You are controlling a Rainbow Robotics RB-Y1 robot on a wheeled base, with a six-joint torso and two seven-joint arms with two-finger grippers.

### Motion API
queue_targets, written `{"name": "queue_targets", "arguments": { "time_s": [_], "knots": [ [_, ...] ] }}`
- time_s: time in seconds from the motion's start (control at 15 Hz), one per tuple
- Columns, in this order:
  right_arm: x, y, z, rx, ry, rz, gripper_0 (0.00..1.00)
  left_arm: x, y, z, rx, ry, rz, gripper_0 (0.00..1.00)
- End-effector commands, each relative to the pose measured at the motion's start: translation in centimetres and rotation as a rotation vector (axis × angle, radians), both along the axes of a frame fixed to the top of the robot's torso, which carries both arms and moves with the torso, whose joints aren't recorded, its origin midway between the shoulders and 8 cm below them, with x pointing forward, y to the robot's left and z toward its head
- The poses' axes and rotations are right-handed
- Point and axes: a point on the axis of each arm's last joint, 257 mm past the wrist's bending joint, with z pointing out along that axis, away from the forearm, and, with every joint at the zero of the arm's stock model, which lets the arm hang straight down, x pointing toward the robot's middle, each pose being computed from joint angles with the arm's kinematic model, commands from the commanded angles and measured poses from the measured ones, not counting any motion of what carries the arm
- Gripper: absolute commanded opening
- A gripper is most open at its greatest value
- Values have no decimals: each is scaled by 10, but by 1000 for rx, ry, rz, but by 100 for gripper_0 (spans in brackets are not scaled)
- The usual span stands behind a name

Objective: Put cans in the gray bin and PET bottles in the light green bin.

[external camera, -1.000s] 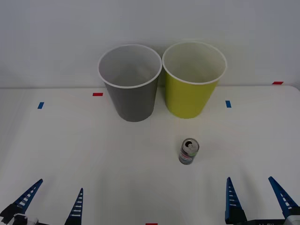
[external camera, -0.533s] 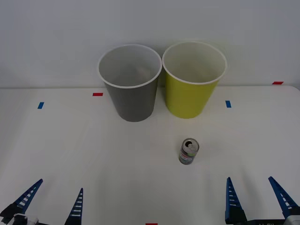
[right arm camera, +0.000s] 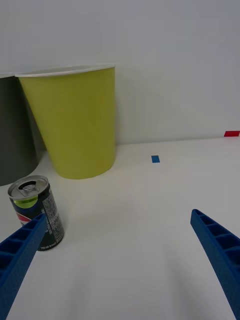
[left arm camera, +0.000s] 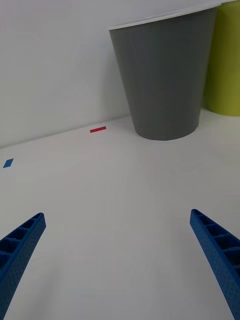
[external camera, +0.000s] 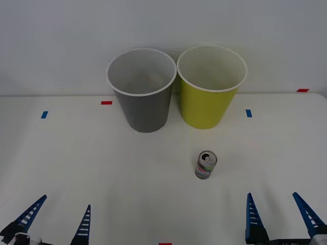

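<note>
So the can stood upright at about 6 o'clock of the green bin, gray bin beside it, and both the right gripper and left gripper sat spread wide, empty, probably staged for a reach.

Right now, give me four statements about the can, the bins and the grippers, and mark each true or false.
1. The can stands upright on the table. True.
2. The can is inside the gray bin. False: it stands on the table, in front of the light green bin.
3. The right gripper is open, holding nothing. True.
4. The left gripper grips the can. False: it is open, far from it.
</note>
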Motion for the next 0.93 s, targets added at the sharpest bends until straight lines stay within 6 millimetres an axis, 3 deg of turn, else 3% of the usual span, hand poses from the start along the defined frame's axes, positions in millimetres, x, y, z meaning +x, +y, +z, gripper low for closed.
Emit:
{"name": "queue_targets", "arguments": {
  "time_s": [0.07,0.93],
  "knots": [
    [0,0,0,0,0,0,100,0,0,0,0,0,0,100],
    [0,0,0,0,0,0,100,0,0,0,0,0,0,100]
  ]
}}
